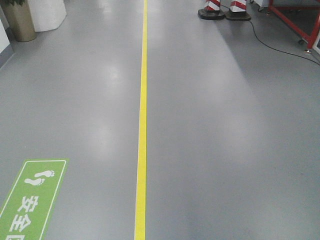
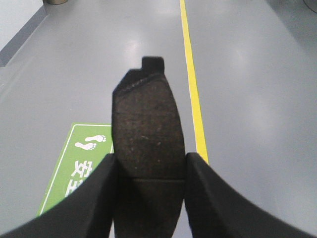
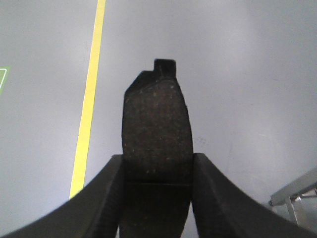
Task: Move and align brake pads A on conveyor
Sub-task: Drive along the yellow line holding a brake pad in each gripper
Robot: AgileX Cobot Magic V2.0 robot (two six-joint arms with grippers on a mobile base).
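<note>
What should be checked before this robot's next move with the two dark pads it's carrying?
1. Left gripper shut on the left brake pad, with the pad centred between the fingers: ok.
2. Right gripper shut on the right brake pad, likewise centred: ok.
3. Conveyor in sight for placing: not ok. No view shows one.
4. Obstacles ahead along the yellow line: ok. The striped posts and the cable lie off to the far right.
5. How firm either grip is: cannot tell.
</note>
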